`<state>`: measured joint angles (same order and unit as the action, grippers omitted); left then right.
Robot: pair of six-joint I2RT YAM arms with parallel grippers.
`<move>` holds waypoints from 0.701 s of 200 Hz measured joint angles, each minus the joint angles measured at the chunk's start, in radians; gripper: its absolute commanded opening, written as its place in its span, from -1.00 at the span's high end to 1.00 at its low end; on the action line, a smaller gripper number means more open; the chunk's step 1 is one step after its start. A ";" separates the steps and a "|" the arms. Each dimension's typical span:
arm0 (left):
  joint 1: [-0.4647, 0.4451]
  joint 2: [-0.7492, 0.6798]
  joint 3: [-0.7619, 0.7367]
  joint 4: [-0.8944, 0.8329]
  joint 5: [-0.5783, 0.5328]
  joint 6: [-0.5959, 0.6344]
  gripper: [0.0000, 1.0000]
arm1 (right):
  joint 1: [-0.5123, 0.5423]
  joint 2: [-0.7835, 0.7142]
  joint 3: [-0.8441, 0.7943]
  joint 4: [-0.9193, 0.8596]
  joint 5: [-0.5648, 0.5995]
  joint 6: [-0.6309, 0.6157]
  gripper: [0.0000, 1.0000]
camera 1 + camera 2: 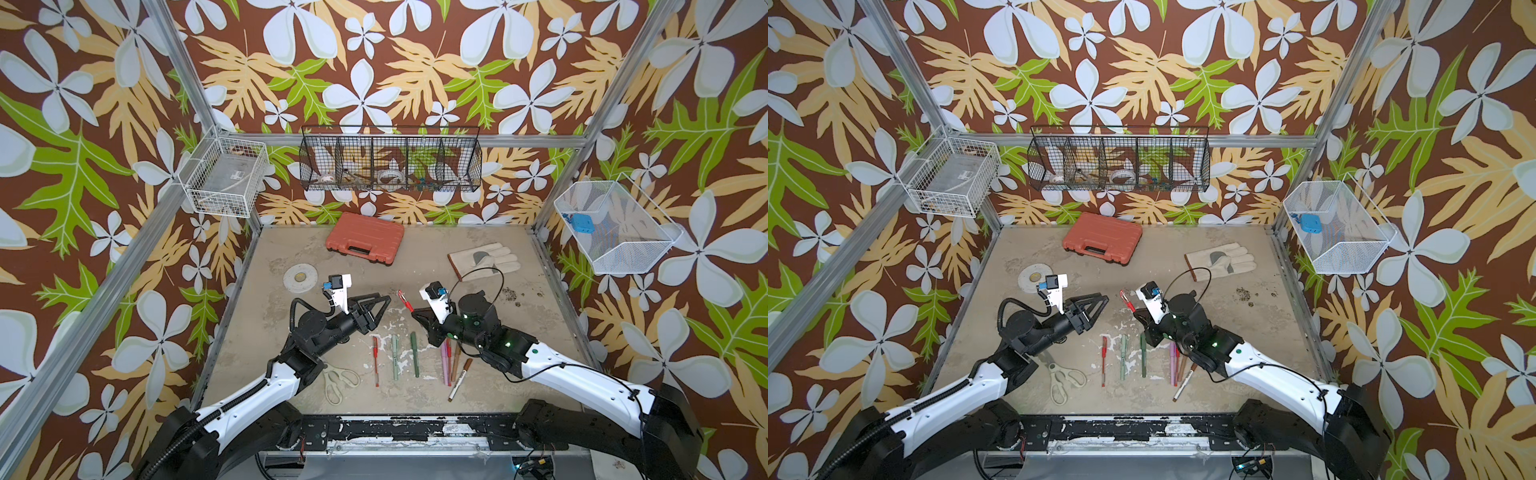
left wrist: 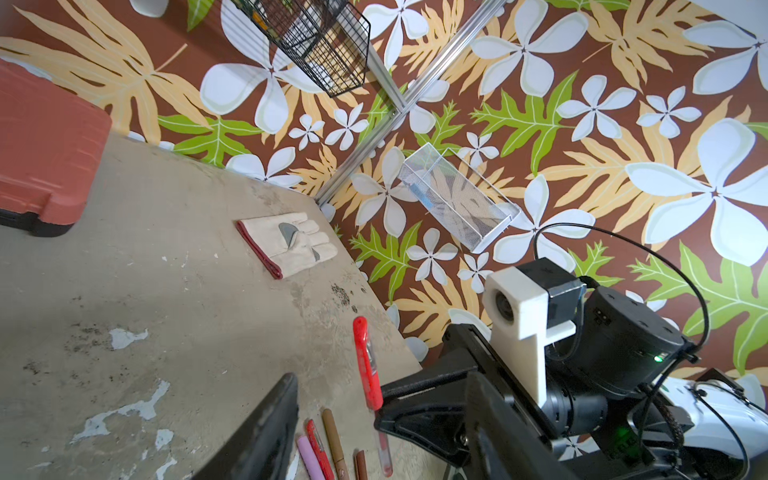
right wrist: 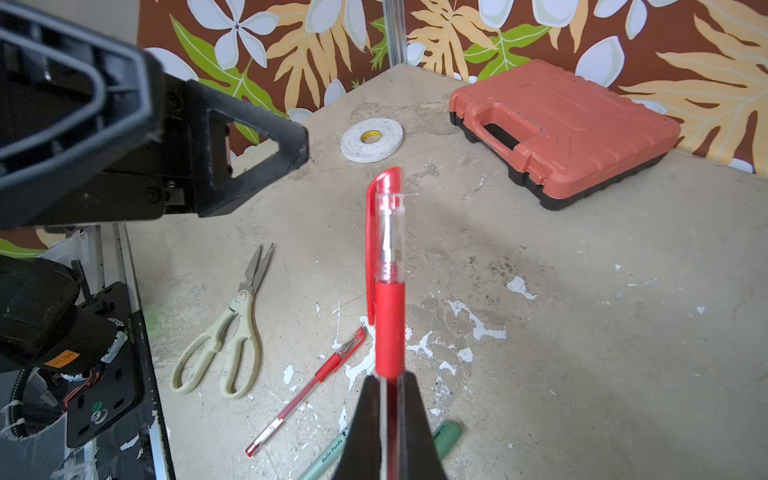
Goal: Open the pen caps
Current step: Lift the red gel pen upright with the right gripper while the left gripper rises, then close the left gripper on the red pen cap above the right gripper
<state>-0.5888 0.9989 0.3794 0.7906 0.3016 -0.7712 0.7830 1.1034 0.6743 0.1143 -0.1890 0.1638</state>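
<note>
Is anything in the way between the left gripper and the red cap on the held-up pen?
Nothing visible. Only air separates the left gripper from the red cap on the pen in the right gripper.

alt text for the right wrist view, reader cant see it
The right gripper is shut on a red pen, cap on, pointing away from the camera. The left gripper hangs near the cap; scissors, a second red pen, a tape roll and a red case lie on the table.
</note>
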 measured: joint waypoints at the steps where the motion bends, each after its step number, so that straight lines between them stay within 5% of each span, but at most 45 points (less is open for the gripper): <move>1: 0.000 0.003 0.000 0.002 0.002 0.000 -0.19 | 0.000 0.000 -0.002 0.002 -0.001 0.000 0.90; 63: -0.004 0.057 0.019 0.060 0.071 0.019 0.20 | 0.001 -0.020 -0.043 0.103 -0.048 -0.013 0.92; 140: -0.039 0.103 0.062 0.044 0.092 0.058 0.20 | 0.056 -0.002 -0.031 0.110 -0.047 -0.037 0.90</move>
<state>-0.6273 1.1015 0.4412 0.8349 0.3935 -0.7132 0.8387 1.1019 0.6434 0.2241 -0.2356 0.1272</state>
